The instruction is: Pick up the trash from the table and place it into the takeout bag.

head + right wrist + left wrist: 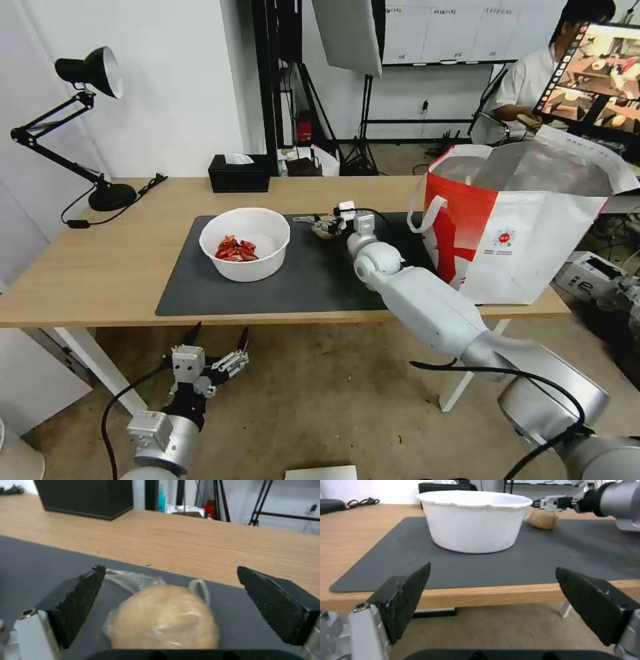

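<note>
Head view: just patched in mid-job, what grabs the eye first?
The right claw, open, reaches over the dark mat with a wrapped tan lump between its fingers. On the robot's left of it sits a white bowl with red scraps, and a big red-and-white bag stands open at the table's right end. The left claw hangs open below the table edge.

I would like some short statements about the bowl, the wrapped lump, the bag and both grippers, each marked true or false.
1. The right gripper has closed on the wrapped lump. False: its fingers stand open on either side of the lump.
2. The bowl holds red scraps. True.
3. The left gripper is inside the bag. False: it is open, below the table edge, in front of the bowl.
4. The lump lies on the mat. True.
5. The bag stands left of the bowl. False: it stands at the table's right end.
</note>
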